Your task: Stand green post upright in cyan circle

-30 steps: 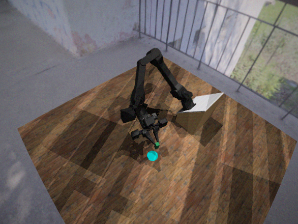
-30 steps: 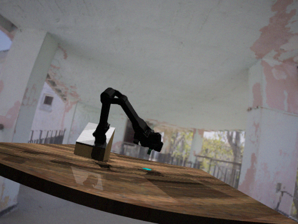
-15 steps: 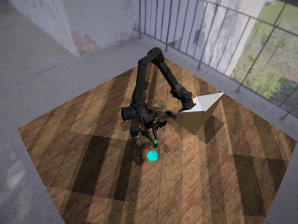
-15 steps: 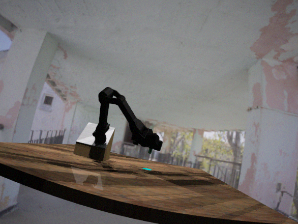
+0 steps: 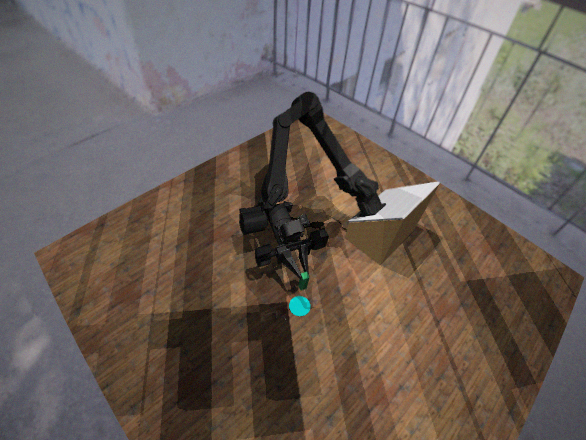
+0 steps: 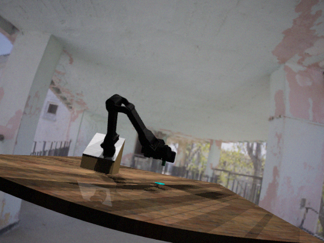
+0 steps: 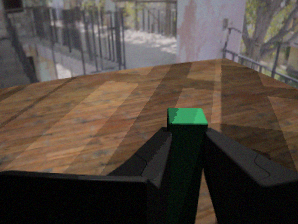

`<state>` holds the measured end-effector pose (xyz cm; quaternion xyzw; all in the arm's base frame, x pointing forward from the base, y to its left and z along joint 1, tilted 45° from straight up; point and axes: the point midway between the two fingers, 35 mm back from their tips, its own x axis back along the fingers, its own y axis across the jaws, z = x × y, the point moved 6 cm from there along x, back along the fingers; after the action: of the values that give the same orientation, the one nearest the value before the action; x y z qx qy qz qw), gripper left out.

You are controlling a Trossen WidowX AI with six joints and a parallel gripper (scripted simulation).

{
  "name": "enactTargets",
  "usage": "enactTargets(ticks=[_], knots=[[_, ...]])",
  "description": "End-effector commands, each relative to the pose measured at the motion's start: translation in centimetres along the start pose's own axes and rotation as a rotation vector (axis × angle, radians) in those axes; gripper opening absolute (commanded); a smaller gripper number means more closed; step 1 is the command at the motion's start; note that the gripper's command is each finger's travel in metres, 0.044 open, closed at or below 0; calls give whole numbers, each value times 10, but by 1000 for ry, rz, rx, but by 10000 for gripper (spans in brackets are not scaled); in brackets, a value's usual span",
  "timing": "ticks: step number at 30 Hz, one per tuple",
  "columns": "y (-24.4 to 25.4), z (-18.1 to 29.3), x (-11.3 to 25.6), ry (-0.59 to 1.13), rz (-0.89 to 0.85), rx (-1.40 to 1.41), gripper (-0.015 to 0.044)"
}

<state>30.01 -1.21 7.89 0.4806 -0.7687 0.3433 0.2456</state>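
The green post (image 5: 304, 282) (image 6: 163, 163) (image 7: 187, 117) is held between the fingertips and looks about upright, its lower part hanging below the gripper in the exterior view. My gripper (image 5: 303, 274) (image 7: 185, 136) is shut on the post, with the hand reaching roughly level. In the wrist view the post's top face shows between the fingertips, and its dark near side runs down between the fingers. The cyan circle (image 5: 300, 306) (image 6: 160, 183) lies flat on the table. The post is in the air above the table, with a visible gap to the circle. The circle does not show in the wrist view.
A wedge-shaped box with a white sloping top (image 5: 407, 200) (image 6: 92, 146) and brown sides stands by the arm's base. The wooden table (image 5: 380, 360) (image 6: 132, 204) bears dark shadows. Its far edge shows in the wrist view.
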Motion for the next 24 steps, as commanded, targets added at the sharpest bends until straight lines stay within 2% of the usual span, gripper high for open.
enactTargets(ticks=[1, 11, 24], knots=[[0, 0, 0, -6, 1, 7, 22], [0, 3, 0, -5, 0, 8, 22], [-3, 60, -6, 1, -2, 8, 22]])
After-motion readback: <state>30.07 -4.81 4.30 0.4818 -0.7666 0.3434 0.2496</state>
